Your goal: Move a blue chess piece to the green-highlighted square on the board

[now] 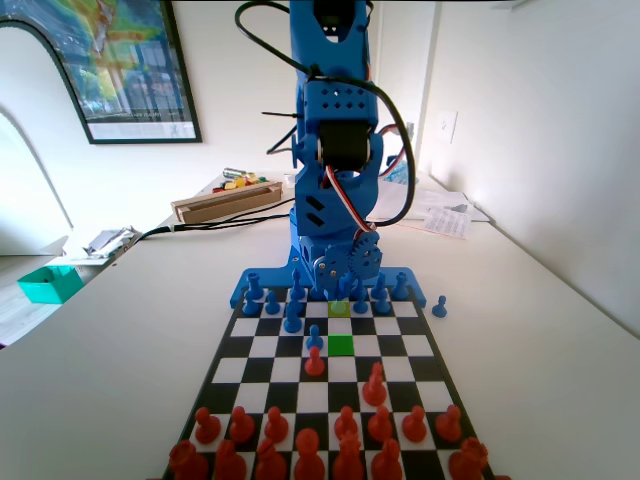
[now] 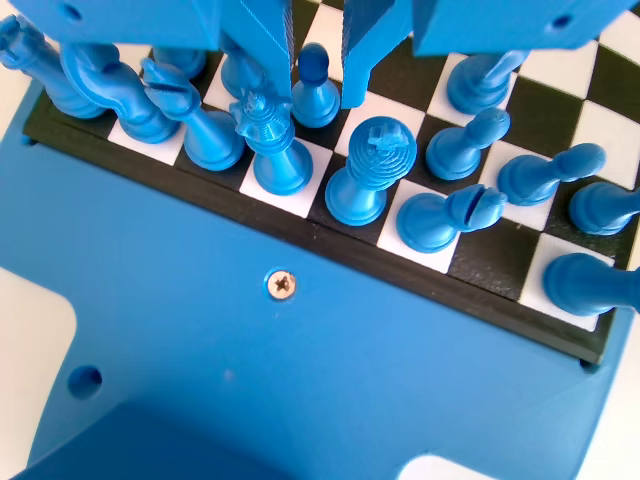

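The board point(image 1: 262, 346) lies in front of the blue arm. My gripper point(image 1: 340, 292) is low over the blue pawn row at the far end. In the wrist view the gripper point(image 2: 318, 100) is open, one jaw on each side of a blue chess piece point(image 2: 314, 68), a small pawn standing on the board point(image 2: 590, 60). Narrow gaps show between the pawn and the jaws. The green-highlighted square point(image 1: 341, 345) lies two rows nearer the camera in the same column, with nothing on it. A paler yellow-green square point(image 1: 339, 309) sits just under the gripper.
Tall blue back-row pieces point(image 2: 368, 172) stand close behind the jaws. Left of the green square stands a blue pawn point(image 1: 314, 338), with a red pawn point(image 1: 314, 362) just in front of it. A lone blue pawn point(image 1: 439, 306) stands off the board at the right. Red pieces point(image 1: 345, 425) crowd the near rows.
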Available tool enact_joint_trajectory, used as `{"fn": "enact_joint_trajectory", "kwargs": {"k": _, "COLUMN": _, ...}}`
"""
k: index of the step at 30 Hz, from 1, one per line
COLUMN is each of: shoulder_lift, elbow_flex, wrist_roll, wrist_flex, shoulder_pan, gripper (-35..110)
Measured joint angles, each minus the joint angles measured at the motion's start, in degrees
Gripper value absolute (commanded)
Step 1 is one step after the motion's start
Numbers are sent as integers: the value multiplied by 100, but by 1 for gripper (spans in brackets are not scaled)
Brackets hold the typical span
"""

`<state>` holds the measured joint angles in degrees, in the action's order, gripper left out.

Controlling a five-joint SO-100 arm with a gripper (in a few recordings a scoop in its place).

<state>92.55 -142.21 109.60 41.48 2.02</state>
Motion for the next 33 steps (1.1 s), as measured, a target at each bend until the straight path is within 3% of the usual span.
{"fn": "enact_joint_trajectory", "kwargs": {"k": 33, "shoulder_lift": -97, "elbow_flex": 97, "wrist_roll": 105, "wrist_flex": -220, "shoulder_pan": -62, "gripper": 7}}
